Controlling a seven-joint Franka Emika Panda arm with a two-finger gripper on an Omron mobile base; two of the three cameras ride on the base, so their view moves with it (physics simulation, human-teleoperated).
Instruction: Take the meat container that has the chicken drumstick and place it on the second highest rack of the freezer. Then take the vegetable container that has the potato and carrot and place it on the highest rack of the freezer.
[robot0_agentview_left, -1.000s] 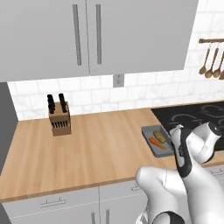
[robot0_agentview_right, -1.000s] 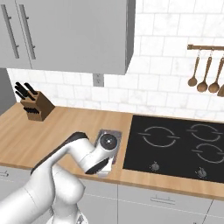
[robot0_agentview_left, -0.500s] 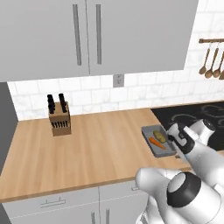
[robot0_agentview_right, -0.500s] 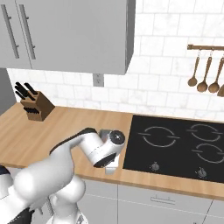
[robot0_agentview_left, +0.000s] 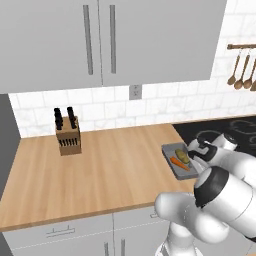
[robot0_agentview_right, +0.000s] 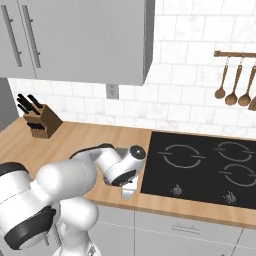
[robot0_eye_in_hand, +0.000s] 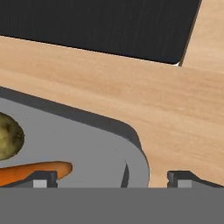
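Left base view: you are bringing the hand down over the vegetable container (robot0_agentview_left: 176, 161), right of centre on the counter (robot0_agentview_left: 100, 170) beside the cooktop (robot0_agentview_left: 220, 131); the carrot (robot0_agentview_left: 179, 163) and potato (robot0_agentview_left: 181, 155) are lying inside. Half a second back the wrist sat slightly lower and further right. Right base view: the arm's bulk is hiding the tray, so you are judging alignment blind here; the forearm has swung higher since. Hand view: the gripper (robot0_eye_in_hand: 112, 178) is standing wide, fingertips (robot0_eye_in_hand: 43, 178) straddling the tray's rounded corner at lower centre. Closing here risks pinching only the corner, tipping the tray and spilling the vegetables.
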